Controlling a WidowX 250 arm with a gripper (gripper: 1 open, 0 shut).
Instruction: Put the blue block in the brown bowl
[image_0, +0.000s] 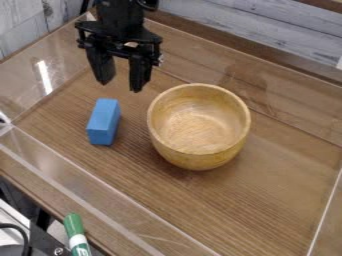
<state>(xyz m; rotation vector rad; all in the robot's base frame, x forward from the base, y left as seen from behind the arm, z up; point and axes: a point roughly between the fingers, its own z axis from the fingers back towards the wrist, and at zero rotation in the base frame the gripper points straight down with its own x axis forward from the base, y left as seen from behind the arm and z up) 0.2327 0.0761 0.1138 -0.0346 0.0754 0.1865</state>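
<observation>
1. Gripper (119, 72) hanging above the table, pointing down, jaws parted with nothing between them; sitting up and behind the blue block (103, 121), not touching it.
2. Judging progress: early stage. Block not grasped, not lifted, lying on the wooden table (267, 190) just left of the brown bowl (199, 125), clear of its wall.
3. Bowl showing empty, inner floor fully visible, grain rings clear.
4. Remaining, by estimate: lining up over the block, descending, closing on it, lifting, carrying right over the rim, releasing inside.
5. Block looking like a small solid rectangular piece, medium blue, matte faces, lying flat with long axis running roughly front to back in the camera view, slightly skewed. Much smaller than the bowl.
6. Likely needing jaws set across the short side of the block; current opening looking wide enough, but hard confirming from this angle.
7. Bowl looking thick-walled, light brown wood, sitting upright near table centre; wide mouth giving easy drop target.
</observation>
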